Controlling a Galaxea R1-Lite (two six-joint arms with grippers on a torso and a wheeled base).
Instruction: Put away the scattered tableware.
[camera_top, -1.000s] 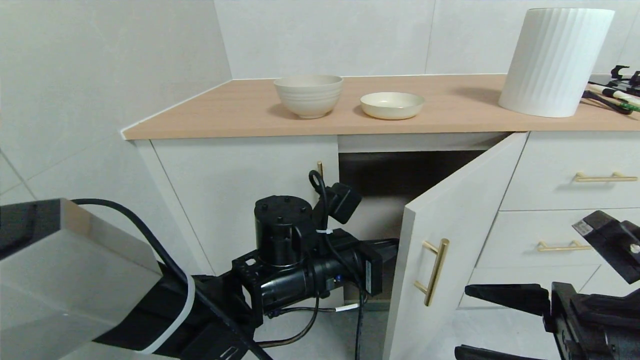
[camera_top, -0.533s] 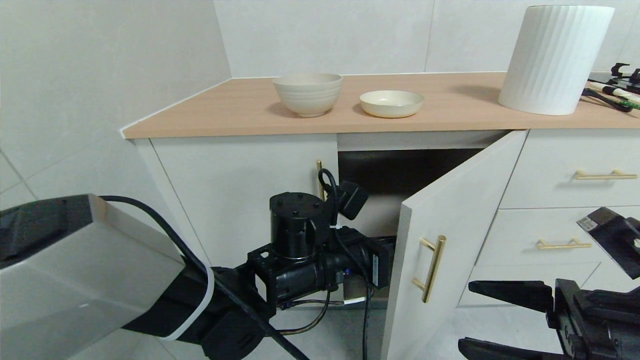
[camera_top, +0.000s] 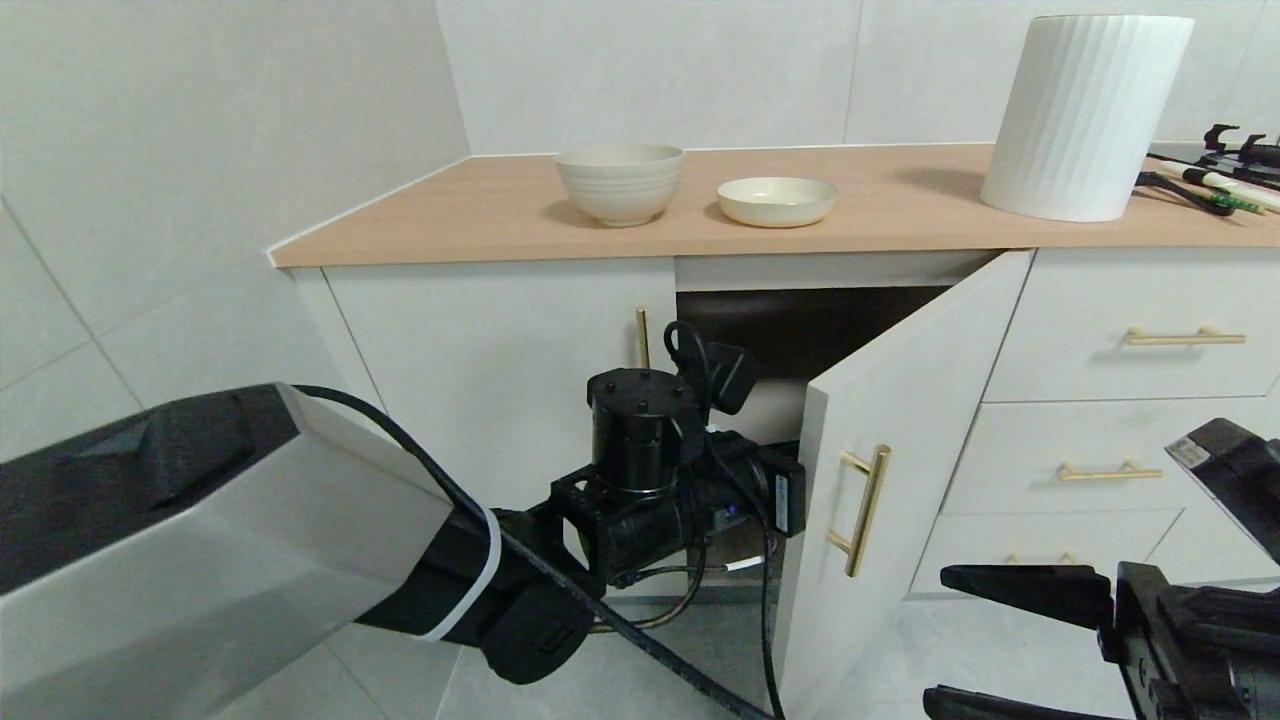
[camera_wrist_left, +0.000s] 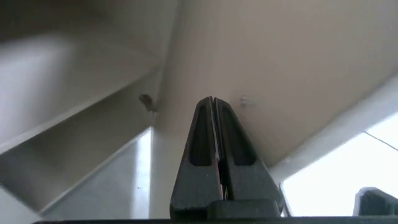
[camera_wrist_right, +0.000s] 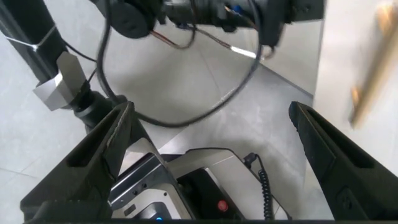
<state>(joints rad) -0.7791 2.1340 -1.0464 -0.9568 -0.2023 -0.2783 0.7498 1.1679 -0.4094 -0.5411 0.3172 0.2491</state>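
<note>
1. I take the open cabinet door (camera_top: 905, 440) as my landmark. It hangs ajar under the desk (camera_top: 450, 225), with its brass handle (camera_top: 862, 510) near the free edge.
2. The tableware sits on the desk above the door. A ribbed bowl (camera_top: 620, 183) is up and left of the free edge, and a shallow dish (camera_top: 777, 200) is beside it over the dark opening, the 2 apart.
3. A tall white ribbed cylinder (camera_top: 1085, 115) stands above the door's hinge side, with some utensils (camera_top: 1205, 185) beyond it.
4. Right of the door are drawers (camera_top: 1130, 335) with brass pulls.
5. The door blocks my head view of the left tool's fingers, which run in behind its free edge.
6. The left wrist view supplies the rest. The left tool (camera_wrist_left: 213, 146) has its fingers pressed together on nothing, with a pale panel ahead. I cannot tell whether they touch.
7. The right tool (camera_top: 935, 635) sits low, right of the door and below the handle, its fingers wide apart and empty.
8. The right wrist view adds floor tiles and the left arm's cables (camera_wrist_right: 205, 106).
</note>
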